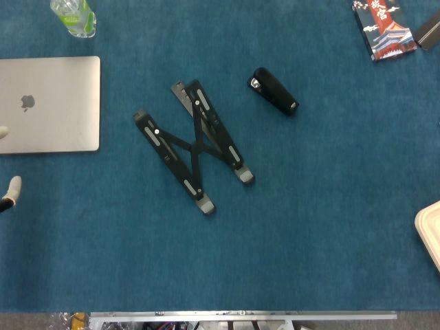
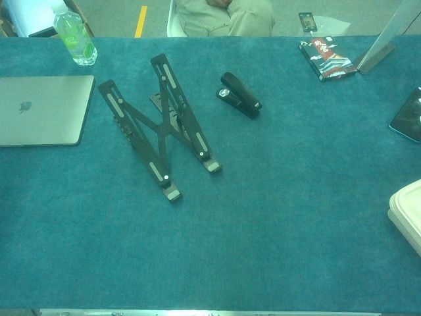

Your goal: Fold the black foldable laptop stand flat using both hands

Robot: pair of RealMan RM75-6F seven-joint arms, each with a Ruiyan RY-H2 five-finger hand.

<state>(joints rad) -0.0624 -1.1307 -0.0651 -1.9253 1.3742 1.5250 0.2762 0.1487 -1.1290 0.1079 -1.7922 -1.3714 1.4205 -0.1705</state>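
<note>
Now, left hand: only my pale fingertips (image 1: pixel 9 187) poke in at the left edge of the head view, too little showing to tell whether my left hand (image 1: pixel 5 194) is spread or curled; it holds nothing I can see.
Right hand: out of both views.
Nearest neighbour: closed silver laptop (image 1: pixel 49 104), flat on the blue cloth table (image 1: pixel 309 227), just above my fingertips.
Task thing: black laptop stand (image 1: pixel 194 145), still unfolded, its crossed arms in an X, near the table's middle, right of the laptop and apart from it.
Beside it: black stapler (image 1: pixel 273 91), up and right of the stand, clear of it.
Open room: wide bare cloth below and right of the stand, down to the near edge.
Far edge: plastic bottle (image 2: pixel 74 36) with green inside, upright; printed box (image 2: pixel 327 58) at far right.
Right edge: cream container (image 2: pixel 408 216), contents hidden; dark phone (image 2: pixel 409 117).
</note>
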